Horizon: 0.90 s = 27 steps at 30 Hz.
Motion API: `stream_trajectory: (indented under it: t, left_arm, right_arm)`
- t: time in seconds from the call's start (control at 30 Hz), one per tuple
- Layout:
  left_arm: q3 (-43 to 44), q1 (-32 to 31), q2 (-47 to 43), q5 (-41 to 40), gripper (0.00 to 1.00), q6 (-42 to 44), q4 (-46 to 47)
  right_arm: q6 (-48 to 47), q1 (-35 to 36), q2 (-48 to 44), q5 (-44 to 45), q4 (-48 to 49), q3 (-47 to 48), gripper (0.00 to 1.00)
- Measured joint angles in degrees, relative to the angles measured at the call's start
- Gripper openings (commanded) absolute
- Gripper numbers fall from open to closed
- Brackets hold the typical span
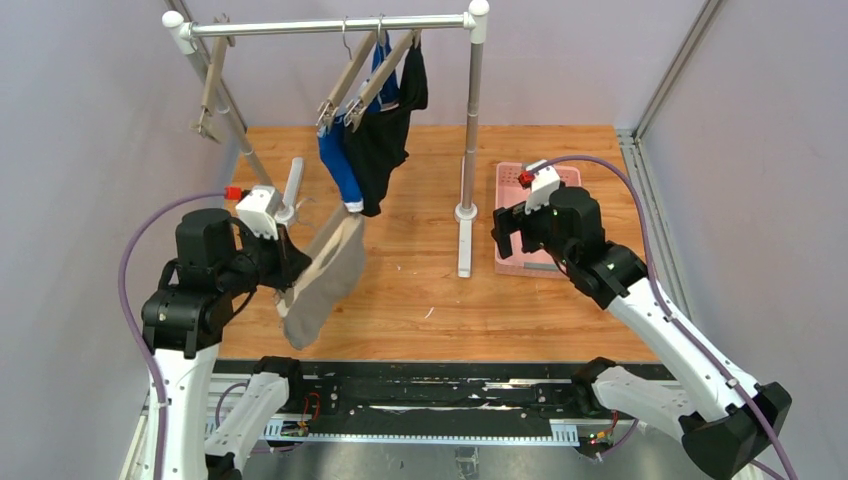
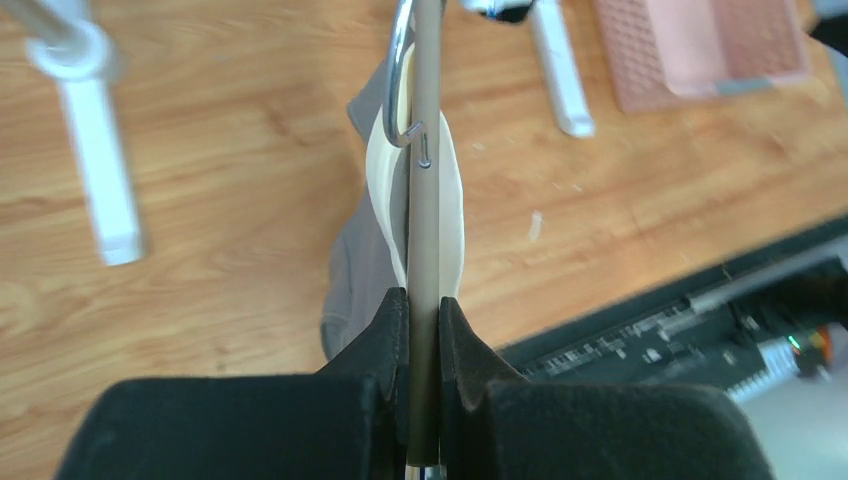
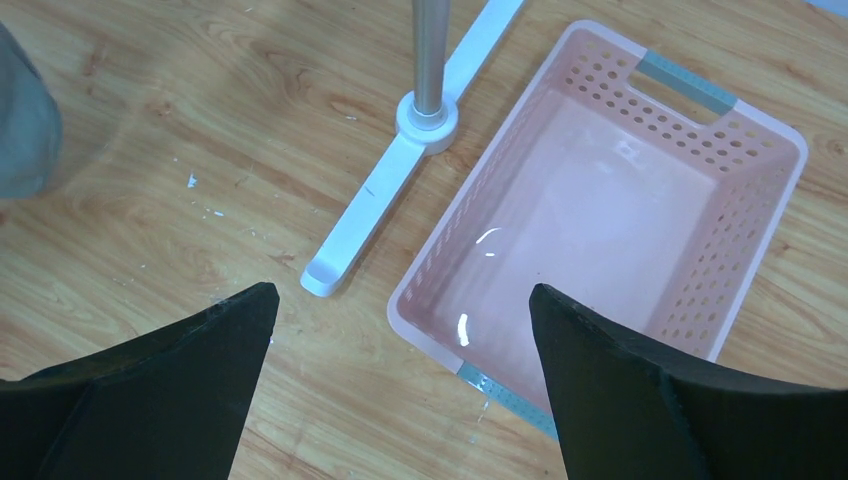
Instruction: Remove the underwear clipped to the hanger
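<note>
Overhead: clamped tight with the left gripper on a loose hanger, held low and well apart from the rack rail. Dangling just right of and below that gripper, the grey briefs with their beige waistband. Farther ahead and to the right of it, up on hangers on the rail, the blue briefs and, touching them, the black briefs. Across the table, hovering with the right gripper above the near left side of a pink basket, beside the rack's foot.

Left wrist: pinched between both black fingers, the hanger's pale bar, running straight ahead of the gripper to a metal hook. Draped under the bar on either side, the cream waistband, with grey cloth hanging down to the left over the wooden tabletop.

Right wrist: spread wide apart, the two fingers of the right gripper, gripping nothing. Directly ahead and to the right, the pink basket; ahead and slightly left, the rack's white foot and its upright pole. At the far left edge, a blurred patch of grey cloth
</note>
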Motion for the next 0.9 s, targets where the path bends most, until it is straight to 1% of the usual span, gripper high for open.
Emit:
stream_trajectory:
  t: [0.17,0.23,0.37,0.5,0.63,0.8,0.9]
  left_arm:
    - [-5.4,-4.0,-1.4,9.6,0.00,-0.1,-1.2]
    - [-7.8,-4.5,-1.0,12.8,0.00,0.6,-1.9]
    - [-8.9,-4.7,-0.1,20.0,0.00,3.1,-2.1]
    - [-8.9,-4.7,-0.9,26.7,0.00,3.2,3.2]
    - [-7.3,-4.7,0.1,33.6,0.00,4.2,7.6]
    - [-4.8,-5.3,4.3,41.0,0.00,7.6,10.8]
    - [-3.9,-6.1,6.7,45.0,0.00,10.7,11.6]
  right_arm:
    - [-2.4,-0.1,-0.2,-5.0,1.1,1.3,0.99]
    - [-3.4,-1.2,-0.9,-9.2,1.6,2.0,0.99]
    - [-4.6,-6.3,-1.8,-22.5,3.3,2.8,0.99]
    - [-3.9,-11.3,-1.2,-39.3,7.3,2.7,0.99]
    - [-2.3,-13.1,0.1,-52.7,12.1,2.8,0.99]
    - [2.6,-13.1,3.6,-64.4,19.7,3.2,0.99]
    - [7.5,-13.1,6.3,-69.3,25.9,4.2,0.99]
